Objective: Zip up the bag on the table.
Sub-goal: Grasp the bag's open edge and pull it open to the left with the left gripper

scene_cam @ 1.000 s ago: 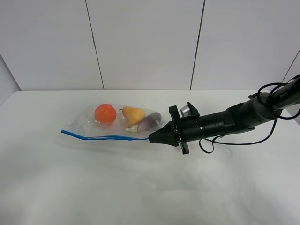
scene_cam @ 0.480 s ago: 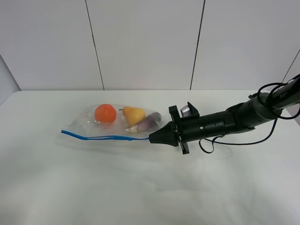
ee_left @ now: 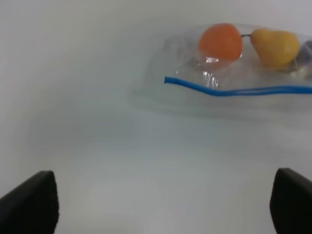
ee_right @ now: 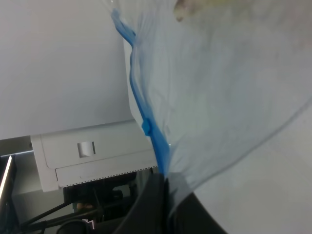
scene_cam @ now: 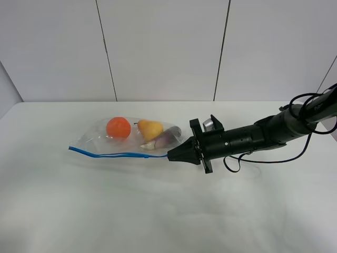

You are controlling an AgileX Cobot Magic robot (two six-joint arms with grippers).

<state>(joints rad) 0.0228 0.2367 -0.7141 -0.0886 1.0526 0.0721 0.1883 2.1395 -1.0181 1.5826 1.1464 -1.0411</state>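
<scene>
The clear bag (scene_cam: 131,138) lies on the white table (scene_cam: 158,211), holding an orange (scene_cam: 118,127), a yellow pear (scene_cam: 150,129) and a purple eggplant (scene_cam: 167,137). Its blue zipper strip (scene_cam: 110,155) runs along the near edge. My right gripper (scene_cam: 171,156) is shut on the strip's right end; the right wrist view shows the strip (ee_right: 146,122) running into the closed fingers (ee_right: 156,195). My left gripper (ee_left: 165,209) is open and empty, its fingertips (ee_left: 31,204) wide apart, well short of the bag (ee_left: 234,73). The left arm is out of the exterior view.
The right arm's black cable (scene_cam: 247,158) loops onto the table behind the gripper. White wall panels (scene_cam: 158,47) stand behind the table's far edge. A white box (ee_right: 92,156) shows beyond the table in the right wrist view.
</scene>
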